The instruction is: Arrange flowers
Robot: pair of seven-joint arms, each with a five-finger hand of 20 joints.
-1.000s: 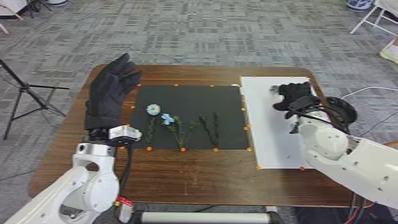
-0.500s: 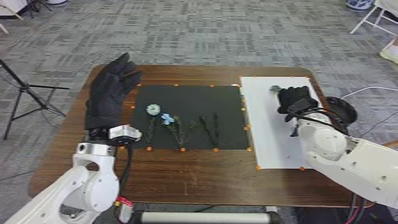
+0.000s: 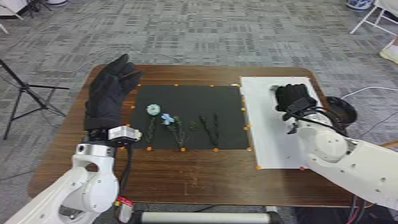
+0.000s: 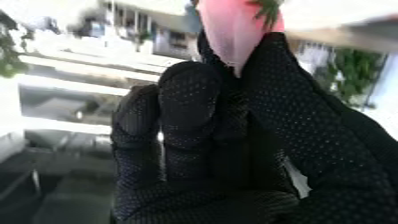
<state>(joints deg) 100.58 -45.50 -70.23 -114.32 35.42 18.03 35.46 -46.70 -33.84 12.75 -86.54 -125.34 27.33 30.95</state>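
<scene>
Lying on the black mat [image 3: 191, 97]: one pale round flower [image 3: 153, 109], one blue flower [image 3: 167, 119] beside it, dark stems [image 3: 215, 131]. Right hand [image 3: 292, 96], over the white sheet [image 3: 271, 145]: fingers and thumb pinching a pink-and-white piece [image 4: 233, 27], green leaf [image 4: 266, 9] against it. Left hand [image 3: 107, 95]: open, straight-fingered, at the brown table's [image 3: 195, 175] left.

The left hand [image 3: 110, 95] has straight fingers; the right hand [image 3: 293, 97] pinches.
</scene>
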